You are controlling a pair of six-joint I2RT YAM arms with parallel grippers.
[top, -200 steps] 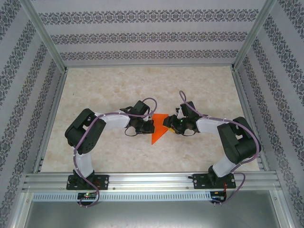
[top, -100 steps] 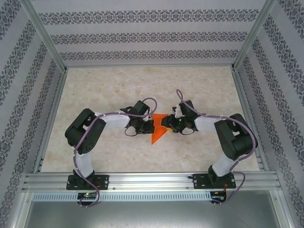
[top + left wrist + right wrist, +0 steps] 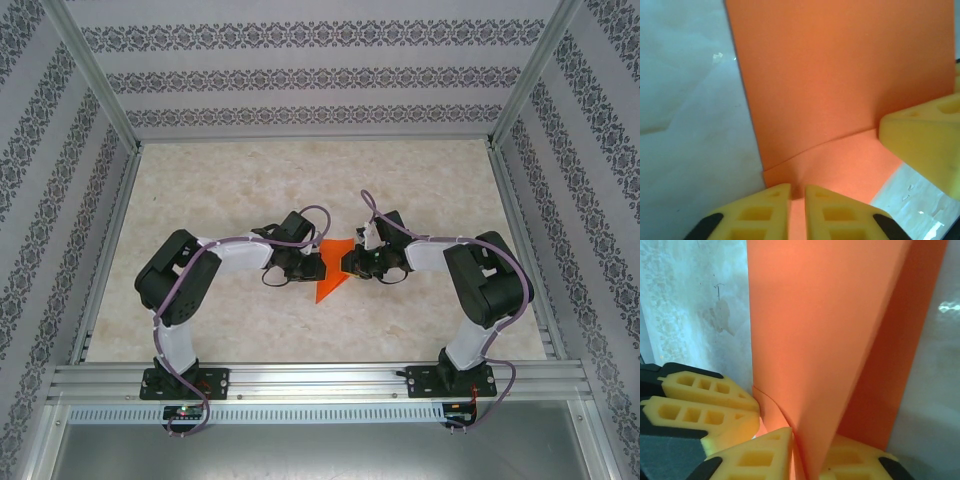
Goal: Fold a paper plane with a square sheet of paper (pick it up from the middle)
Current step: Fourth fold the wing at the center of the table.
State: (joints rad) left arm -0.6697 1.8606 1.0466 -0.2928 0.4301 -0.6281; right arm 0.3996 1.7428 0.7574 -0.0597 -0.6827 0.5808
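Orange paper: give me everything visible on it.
The orange paper is thin, plain and matte, folded into a creased triangular shape whose tip points toward the arm bases. It is at the middle of the table, one layer bent up along a crease. The left gripper is opening at one edge; the right gripper pinches the opposite side.

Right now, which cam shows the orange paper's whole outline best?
Top external. It shows the orange paper as a triangle, wide end to pointed tip, between the left gripper and right gripper. The left wrist view is a close-up of a flat area with one crease. The right wrist view shows a raised folded flap, with its edges cropped.
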